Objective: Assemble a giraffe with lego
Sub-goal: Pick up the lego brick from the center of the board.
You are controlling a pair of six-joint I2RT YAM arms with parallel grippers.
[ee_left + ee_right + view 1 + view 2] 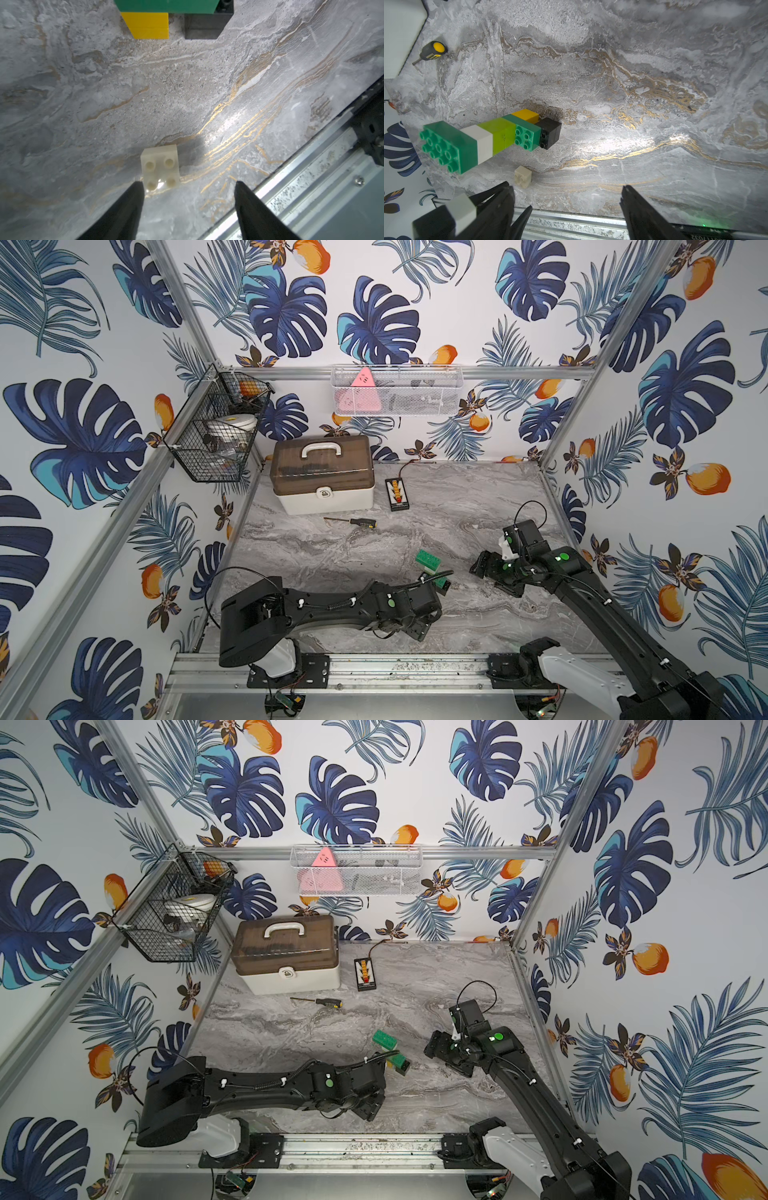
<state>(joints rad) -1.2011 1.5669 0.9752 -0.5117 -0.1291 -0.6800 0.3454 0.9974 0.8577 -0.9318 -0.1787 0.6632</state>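
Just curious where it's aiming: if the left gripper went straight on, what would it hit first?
Probably the white brick, lying just ahead of the open left gripper, nearer one jaw. Beyond it are the legs of the giraffe; depth is unclear.

Both arms matte black plastic, chunky segmented shells w/ rounded joints. L arm (332, 603): white moulded base housing (284, 657), round green dot sticker (391, 603) nr wrist, black coiled cable (357, 593) along top, small white cable clips (300, 603). R arm (602, 597): same build, white base cover (573, 672), glowing green dots (563, 557), white bracket (508, 546) at wrist, thin black cable loop (532, 508) above it. L gripper (188, 182) & R gripper (577, 195): plain black fingers, flat-sided, tapering to sharp points
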